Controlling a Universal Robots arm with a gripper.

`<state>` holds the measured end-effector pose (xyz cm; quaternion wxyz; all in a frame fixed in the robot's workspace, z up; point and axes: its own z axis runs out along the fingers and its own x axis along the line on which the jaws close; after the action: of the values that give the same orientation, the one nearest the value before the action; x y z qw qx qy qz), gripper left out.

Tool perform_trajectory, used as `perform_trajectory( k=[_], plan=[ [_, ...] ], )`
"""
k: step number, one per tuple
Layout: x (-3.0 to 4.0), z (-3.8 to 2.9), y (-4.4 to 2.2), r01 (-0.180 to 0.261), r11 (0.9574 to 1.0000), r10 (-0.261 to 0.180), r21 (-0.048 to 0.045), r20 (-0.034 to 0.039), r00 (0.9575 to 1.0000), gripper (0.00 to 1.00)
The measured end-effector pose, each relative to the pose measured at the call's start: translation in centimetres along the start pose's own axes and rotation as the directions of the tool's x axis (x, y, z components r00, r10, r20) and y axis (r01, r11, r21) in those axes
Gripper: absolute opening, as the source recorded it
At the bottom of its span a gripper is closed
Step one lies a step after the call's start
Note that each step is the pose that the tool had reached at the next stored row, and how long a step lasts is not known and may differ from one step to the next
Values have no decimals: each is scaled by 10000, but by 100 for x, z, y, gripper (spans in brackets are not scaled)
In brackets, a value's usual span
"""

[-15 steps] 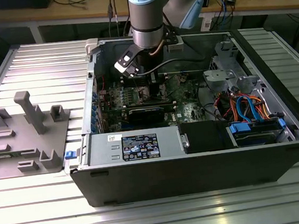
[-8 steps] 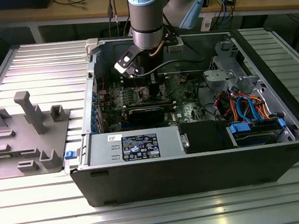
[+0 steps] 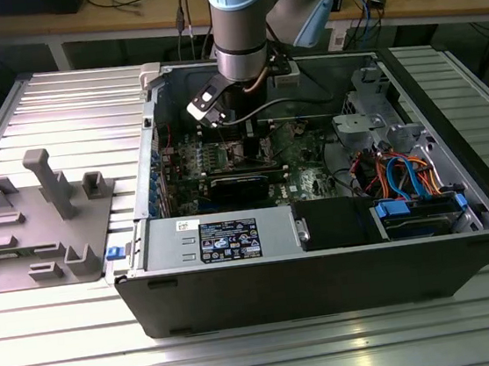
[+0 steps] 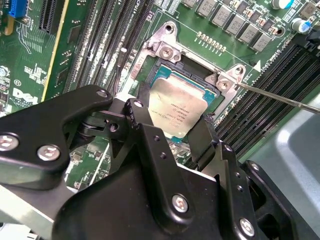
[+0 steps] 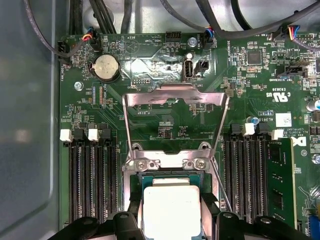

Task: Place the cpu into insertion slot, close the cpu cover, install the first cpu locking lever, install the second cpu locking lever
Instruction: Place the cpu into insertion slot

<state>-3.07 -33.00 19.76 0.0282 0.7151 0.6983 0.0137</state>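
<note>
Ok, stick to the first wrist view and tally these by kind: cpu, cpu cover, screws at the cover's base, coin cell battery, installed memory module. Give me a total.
cpu: 1
cpu cover: 1
screws at the cover's base: 2
coin cell battery: 1
memory module: 1
Total: 6

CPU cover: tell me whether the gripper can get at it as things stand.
Probably yes: the cpu cover stands swung open just past the cpu, where the gripper sits, with nothing between them.
</note>
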Motion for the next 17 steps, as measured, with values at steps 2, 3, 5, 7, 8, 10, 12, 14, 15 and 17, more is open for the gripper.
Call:
perform_trajectory(
  k=[2,3,5,7,8,10,12,14,15,17],
  plan=[
    [1,4,0,-2,10000,2,0,0,10000,55],
    [1,5,0,-2,10000,2,0,-1,10000,55],
    [1,7,0,-3,10000,3,0,0,10000,55],
    [1,8,0,-4,10000,4,0,-2,10000,55],
    [1,8,0,-3,10000,3,-1,-2,10000,55],
    [1,8,0,-3,10000,3,-1,-2,10000,55],
    [1,8,0,-3,10000,3,-1,-2,10000,55],
    [2,10,1,-3,10000,3,-5,-7,10000,55],
    [4,12,1,-3,10000,3,-7,-15,10000,56],
    [1,9,1,-2,10000,2,-2,-3,10000,62]
  ],
)
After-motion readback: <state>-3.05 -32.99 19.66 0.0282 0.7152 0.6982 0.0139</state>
